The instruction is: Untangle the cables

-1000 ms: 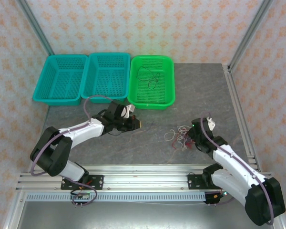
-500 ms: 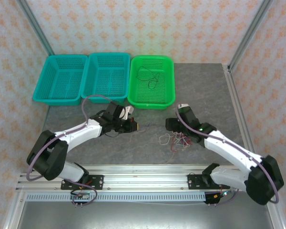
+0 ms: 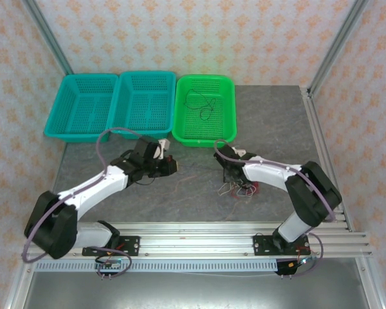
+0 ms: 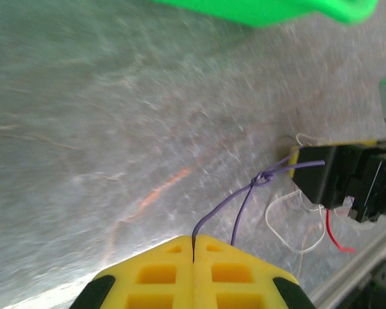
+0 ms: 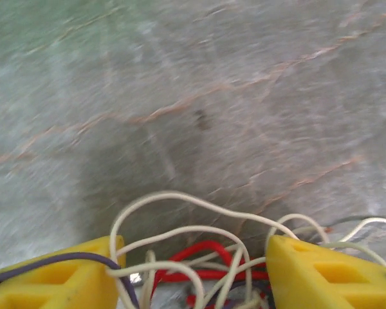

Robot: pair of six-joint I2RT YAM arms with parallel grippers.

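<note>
Cables (image 3: 241,188) under spread R gripper (image 5: 194,248); L gripper (image 4: 193,239) pinches purple strand (image 4: 244,196), green basket (image 3: 204,138) behind.

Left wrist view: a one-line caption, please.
Closed yellow left fingers pinch a purple wire, knotted midway, leading toward the right gripper.

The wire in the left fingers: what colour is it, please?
Purple wire, best in the left wrist view.

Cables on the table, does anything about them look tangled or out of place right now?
Yes. The white and red cables sit in a tangled heap on the table, straddled by the open right gripper. A purple wire, pinched in the shut left gripper, runs doubled to a knot beside the heap.
</note>
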